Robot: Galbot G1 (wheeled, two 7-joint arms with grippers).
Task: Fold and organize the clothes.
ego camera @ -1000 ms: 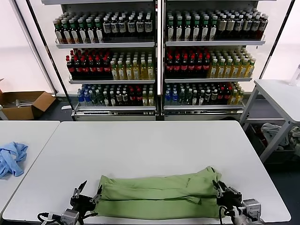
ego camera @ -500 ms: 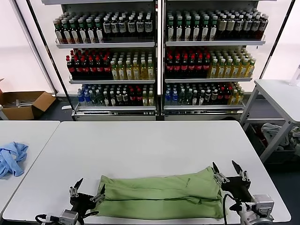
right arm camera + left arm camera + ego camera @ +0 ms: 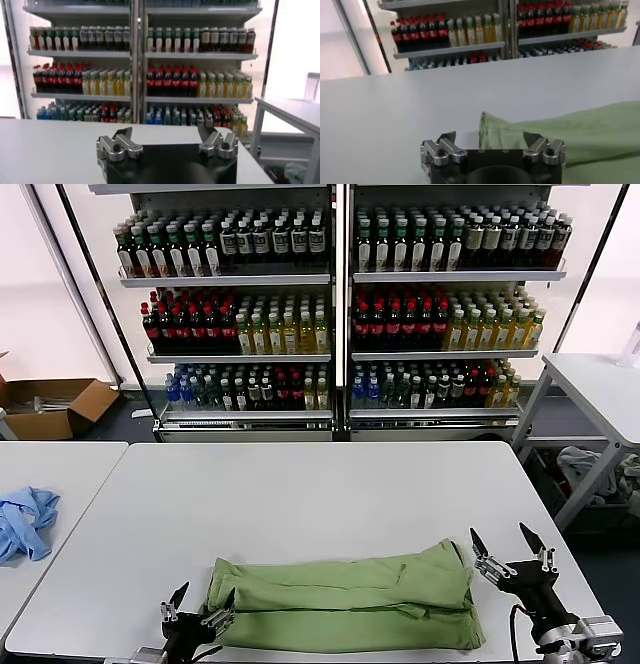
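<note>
The light green shirt (image 3: 345, 604) lies folded into a long flat band near the front edge of the white table (image 3: 320, 504). Its collar, buttons and print are hidden. My left gripper (image 3: 198, 609) is open and empty at the band's left end, low by the table's front edge. In the left wrist view the shirt (image 3: 560, 132) lies just beyond the open left gripper (image 3: 491, 137). My right gripper (image 3: 508, 549) is open and empty, raised just off the band's right end. In the right wrist view the right gripper (image 3: 165, 134) faces the shelves and no shirt shows.
A crumpled light blue cloth (image 3: 25, 522) lies on a second table at the left. Two open shelf units of drinks stand behind the table. A cardboard box (image 3: 50, 404) sits on the floor at the left. Another white table (image 3: 600, 389) stands at the right.
Both grippers have let go of the shirt's ends and opened. The right gripper has risen and moved right, away from the shirt. The left gripper has shifted a little at the left end.
</note>
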